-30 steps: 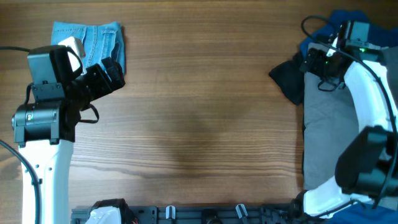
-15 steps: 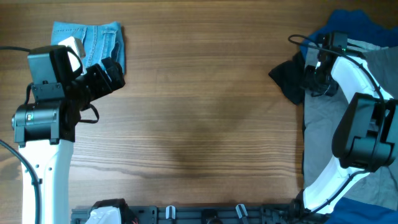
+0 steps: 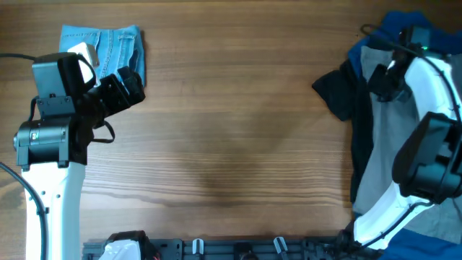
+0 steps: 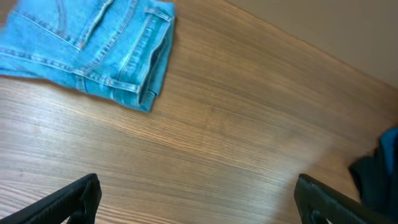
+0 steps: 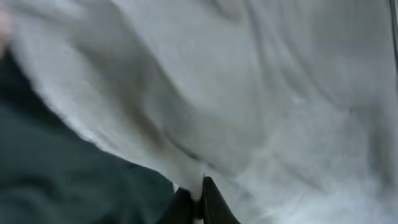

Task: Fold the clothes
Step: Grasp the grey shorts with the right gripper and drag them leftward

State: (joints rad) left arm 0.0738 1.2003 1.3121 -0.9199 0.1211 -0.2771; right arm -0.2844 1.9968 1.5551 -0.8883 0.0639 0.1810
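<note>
The grey clothes point(image 3: 393, 148) lie at the table's right edge, partly under my right arm. My right gripper point(image 3: 379, 81) is shut on a fold of their upper left edge, which is drawn up off the pile. The right wrist view fills with the grey cloth point(image 5: 261, 93), and the right gripper point(image 5: 196, 200) pinches a ridge of it between closed fingers. My left gripper point(image 3: 128, 85) hangs open over the table's left side, beside the denim shorts. In the left wrist view the left gripper point(image 4: 199, 205) has bare wood between its fingers point(image 4: 78, 198).
Small light-blue denim shorts point(image 3: 108, 43) lie folded at the back left, also visible as denim shorts point(image 4: 93, 50) from the left wrist. A black garment point(image 3: 338, 90) lies under and left of the grey cloth. A royal-blue garment point(image 3: 395, 25) sits at the back right.
My right gripper closed on the grey cloth's edge and drew it rightward, uncovering more black garment along the left. The left arm has not moved.
</note>
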